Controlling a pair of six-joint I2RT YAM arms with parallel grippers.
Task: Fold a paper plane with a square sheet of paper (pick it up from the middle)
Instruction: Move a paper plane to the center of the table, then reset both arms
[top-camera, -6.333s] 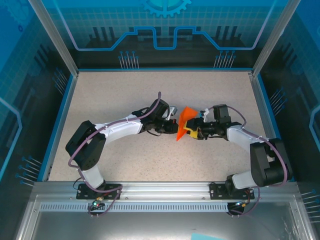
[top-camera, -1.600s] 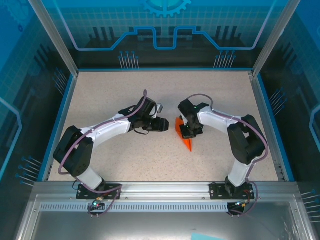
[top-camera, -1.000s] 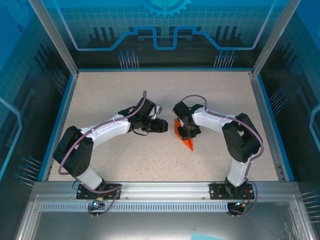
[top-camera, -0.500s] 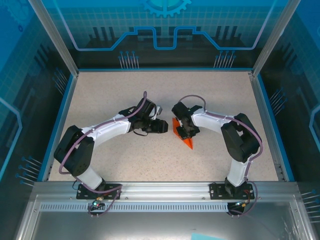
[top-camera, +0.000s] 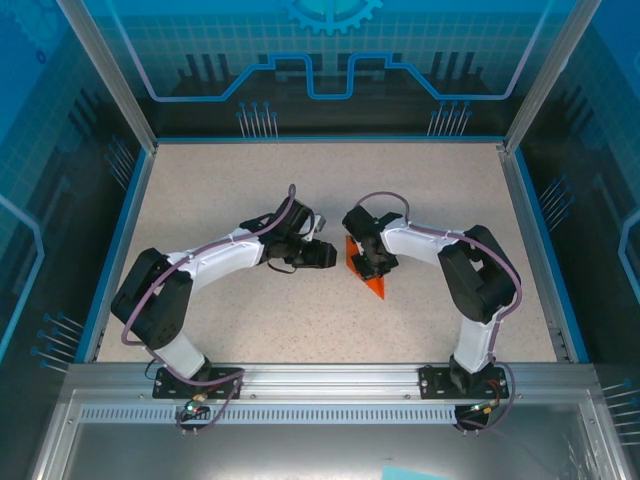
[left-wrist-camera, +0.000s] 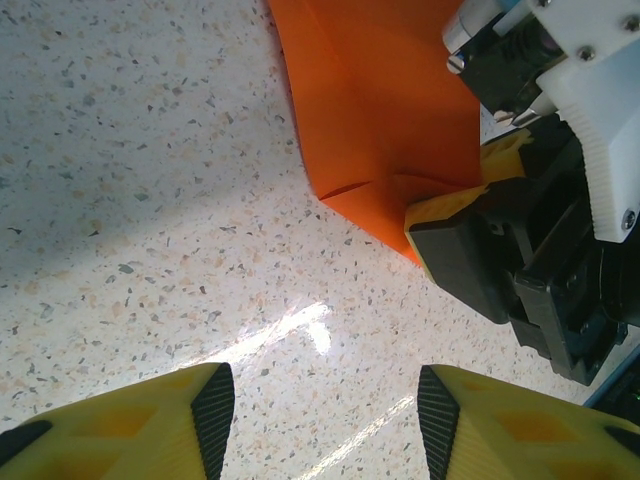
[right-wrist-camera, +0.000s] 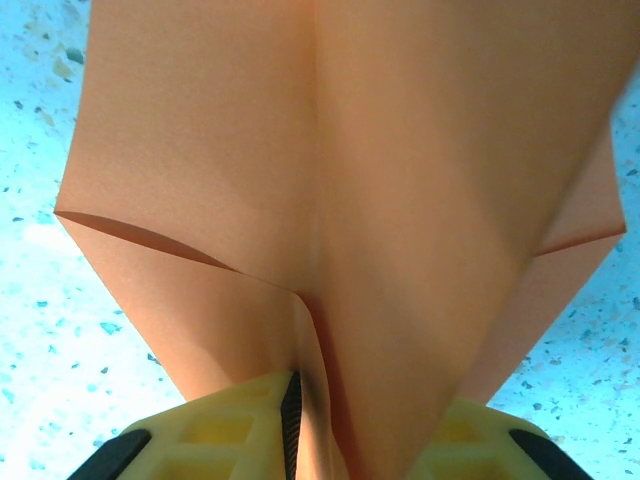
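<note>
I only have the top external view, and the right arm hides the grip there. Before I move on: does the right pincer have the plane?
Observer: Yes, it looks so. On the right wrist view the plane has its middle fold pinched between the fingers of the right pincer.
Operator: And the left pincer, is it on the paper too?
Observer: No. On the left wrist view the left pincer stands open over bare table, short of the plane's edge.
</note>
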